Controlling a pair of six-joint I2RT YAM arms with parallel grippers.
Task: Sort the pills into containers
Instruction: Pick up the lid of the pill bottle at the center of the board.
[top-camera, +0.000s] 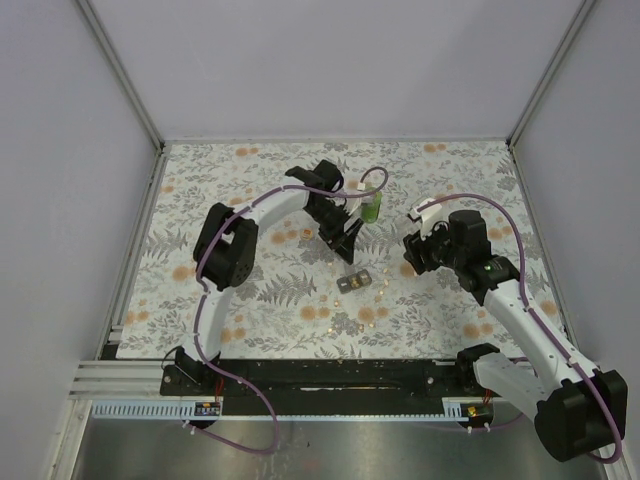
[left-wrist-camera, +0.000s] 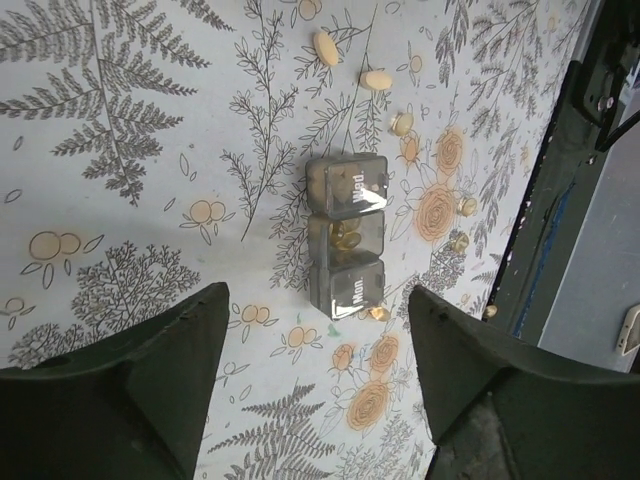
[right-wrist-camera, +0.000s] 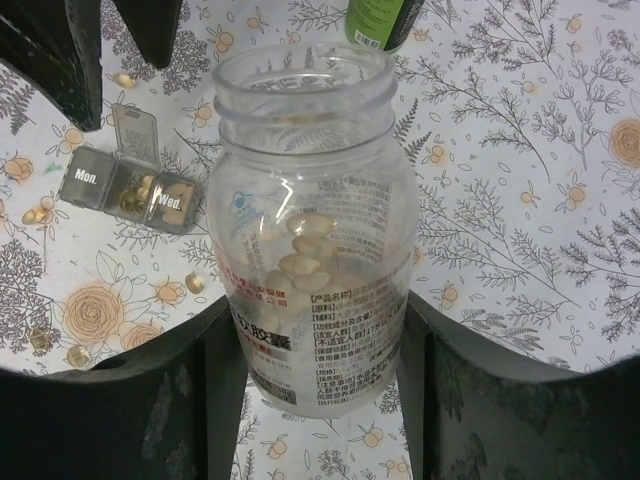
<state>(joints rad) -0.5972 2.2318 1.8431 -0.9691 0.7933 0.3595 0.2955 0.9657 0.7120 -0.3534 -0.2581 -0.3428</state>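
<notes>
Black fingers of the right gripper are clamped around a clear bottle in which pale tablets are seen. The left gripper is held spread and empty, raised off the floral table. The pill organiser is seen on the table past its fingers, and loose pills are scattered around it.

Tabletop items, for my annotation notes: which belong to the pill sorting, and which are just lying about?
Job: pill organizer, cream tablets, amber softgels, clear bottle.
Lying about: green bottle, set apart from the organizer, seemingly unused for now.
</notes>
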